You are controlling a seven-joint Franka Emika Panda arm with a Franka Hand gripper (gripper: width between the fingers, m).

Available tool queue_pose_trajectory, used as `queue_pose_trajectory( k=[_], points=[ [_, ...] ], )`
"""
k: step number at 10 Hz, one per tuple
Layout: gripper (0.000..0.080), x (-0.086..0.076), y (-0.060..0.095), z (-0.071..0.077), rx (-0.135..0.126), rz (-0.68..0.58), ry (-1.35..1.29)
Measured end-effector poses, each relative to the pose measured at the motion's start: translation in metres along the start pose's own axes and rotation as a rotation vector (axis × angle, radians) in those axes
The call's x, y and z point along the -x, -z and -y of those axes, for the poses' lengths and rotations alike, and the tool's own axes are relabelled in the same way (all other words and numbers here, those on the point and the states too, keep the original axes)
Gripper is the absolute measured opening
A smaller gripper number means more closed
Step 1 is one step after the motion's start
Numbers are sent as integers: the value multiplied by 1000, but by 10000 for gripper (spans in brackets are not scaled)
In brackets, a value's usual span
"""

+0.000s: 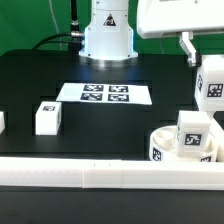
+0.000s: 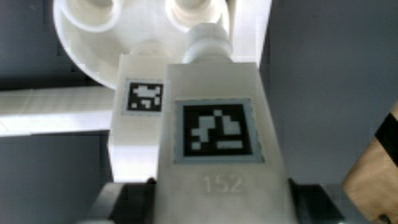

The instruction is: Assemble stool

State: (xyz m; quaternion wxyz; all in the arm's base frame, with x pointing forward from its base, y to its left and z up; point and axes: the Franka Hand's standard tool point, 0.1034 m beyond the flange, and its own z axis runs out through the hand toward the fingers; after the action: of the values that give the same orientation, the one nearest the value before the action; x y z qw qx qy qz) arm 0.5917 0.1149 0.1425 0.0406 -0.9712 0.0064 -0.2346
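My gripper (image 1: 205, 62) is shut on a white leg block (image 1: 212, 86) and holds it in the air at the exterior view's right, above the round seat disc (image 1: 160, 146). A second leg block (image 1: 195, 135) stands upright on the disc. A third leg block (image 1: 47, 117) lies on the black table at the left. In the wrist view the held block (image 2: 206, 120), with one tag and the number 152, fills the middle between my gripper (image 2: 217, 202) fingers. The seat disc (image 2: 103, 40) with its round holes lies below it.
The marker board (image 1: 105, 94) lies flat in the middle of the table before the robot base (image 1: 107, 35). A long white border rail (image 1: 90, 178) runs along the front edge. A white piece (image 1: 2, 121) is cut off at the left edge.
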Motion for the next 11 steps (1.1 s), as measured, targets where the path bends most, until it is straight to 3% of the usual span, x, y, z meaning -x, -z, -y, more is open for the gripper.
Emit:
queue_pose_trajectory(
  k=[7,9,11],
  points=[
    [337,6,-6,0,4,-54,88],
    [337,21,-8,8,-1,-70,106],
    [337,25,-10,8,1,-95,111]
  ],
)
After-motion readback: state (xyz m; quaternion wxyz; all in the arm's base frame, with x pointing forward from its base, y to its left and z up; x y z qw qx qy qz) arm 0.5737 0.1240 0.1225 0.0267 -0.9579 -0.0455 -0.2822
